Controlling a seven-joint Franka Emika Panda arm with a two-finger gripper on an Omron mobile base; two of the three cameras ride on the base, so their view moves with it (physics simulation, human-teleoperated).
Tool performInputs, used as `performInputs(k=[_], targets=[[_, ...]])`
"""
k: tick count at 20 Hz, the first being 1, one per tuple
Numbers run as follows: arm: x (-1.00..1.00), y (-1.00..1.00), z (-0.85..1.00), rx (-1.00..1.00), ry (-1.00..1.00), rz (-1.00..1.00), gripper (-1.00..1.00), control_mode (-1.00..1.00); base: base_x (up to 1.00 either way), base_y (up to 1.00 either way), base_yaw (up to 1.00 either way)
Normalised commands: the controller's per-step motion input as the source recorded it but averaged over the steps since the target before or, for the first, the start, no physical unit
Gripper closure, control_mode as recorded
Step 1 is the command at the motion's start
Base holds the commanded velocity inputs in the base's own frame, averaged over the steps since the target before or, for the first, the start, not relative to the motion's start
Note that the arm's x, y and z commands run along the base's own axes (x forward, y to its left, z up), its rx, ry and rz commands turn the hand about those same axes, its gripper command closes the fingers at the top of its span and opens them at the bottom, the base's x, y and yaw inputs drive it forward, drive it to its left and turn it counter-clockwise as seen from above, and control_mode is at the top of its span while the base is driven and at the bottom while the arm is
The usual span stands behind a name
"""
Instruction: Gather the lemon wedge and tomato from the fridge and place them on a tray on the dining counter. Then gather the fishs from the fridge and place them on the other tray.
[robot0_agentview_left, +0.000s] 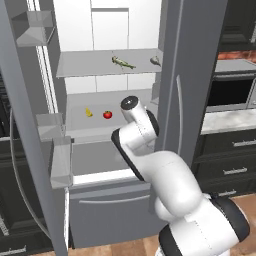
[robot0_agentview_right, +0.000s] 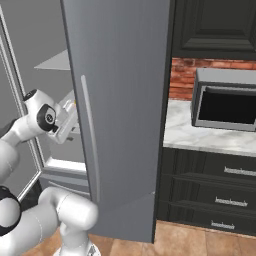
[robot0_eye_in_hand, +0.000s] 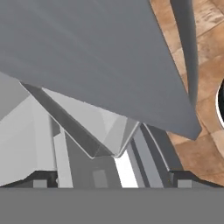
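The fridge (robot0_agentview_left: 125, 150) stands w/ its left door swung wide & the right only partly open, so its shelves face the robot & the arm has room to reach in. All places below are relative to the fridge.

On the fridge's middle shelf, left of centre, sit the lemon wedge (robot0_agentview_left: 88, 112) & the tomato (robot0_agentview_left: 107, 114), near each other but not touching. On the fridge's upper shelf lie the 2 fishs (robot0_agentview_left: 123, 62), 1 near the shelf middle, the other toward its right end by the right door. Nothing has left the fridge yet, so I'd judge the task at its 1st step: still opening the fridge, pushing the right door further open.

The arm bends up in front of the fridge's lower drawer, its wrist level w/ the middle shelf & just right of the tomato. The hand (robot0_eye_in_hand: 111, 180) looks down along the right door's inner face toward the door bins; its fingers (robot0_eye_in_hand: 43, 179) are spread wide w/ nothing between them. Probably it's tilted so to push the right door outward from its inner side.

Materials: fridge doors are smooth grey steel w/ long curved handles; shelves are flat pale-grey slabs; door bins (robot0_agentview_left: 60, 160) look like clear boxy plastic. Lemon wedge is a small yellow crescent, tomato a glossy red ball, fishs slim & olive-grey.
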Motion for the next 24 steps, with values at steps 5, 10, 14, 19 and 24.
performInputs(k=[5,10,14,19,24], targets=[[0.0,-0.13,0.0,0.01,-0.12,-0.17,-1.0,-1.0,0.0,0.0,0.0],[-0.01,-0.07,0.0,0.02,-0.11,-0.16,-1.0,-1.0,0.0,0.0,0.0],[-0.06,-0.04,0.0,0.02,-0.12,-0.16,-1.0,-1.0,0.0,0.0,0.0],[-0.57,-0.14,0.0,0.03,-0.08,-0.18,-1.0,-1.0,0.0,0.0,0.0],[-0.56,-0.15,0.0,0.02,-0.04,-0.19,-1.0,-1.0,0.0,0.0,0.0]])
